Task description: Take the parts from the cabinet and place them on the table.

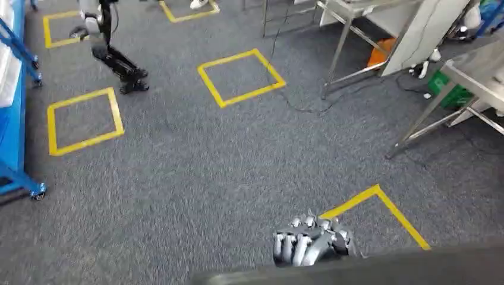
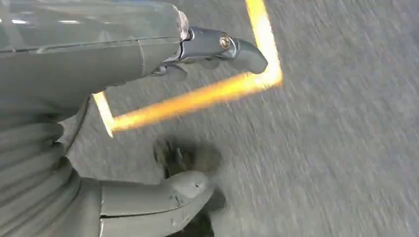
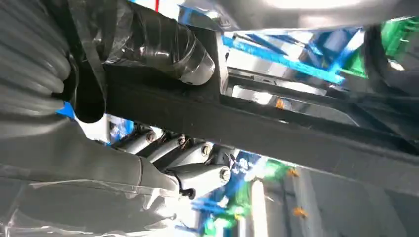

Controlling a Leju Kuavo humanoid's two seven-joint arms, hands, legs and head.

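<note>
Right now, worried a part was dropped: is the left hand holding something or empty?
Empty: the left hand has fingers and thumb apart, with carpet and yellow tape between them.

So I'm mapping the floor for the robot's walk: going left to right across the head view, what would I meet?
Blue cart → yellow taped square → another robot's dark legs → second yellow taped square → robot's own hand, low in the picture → yellow tape corner → metal table legs.
</note>
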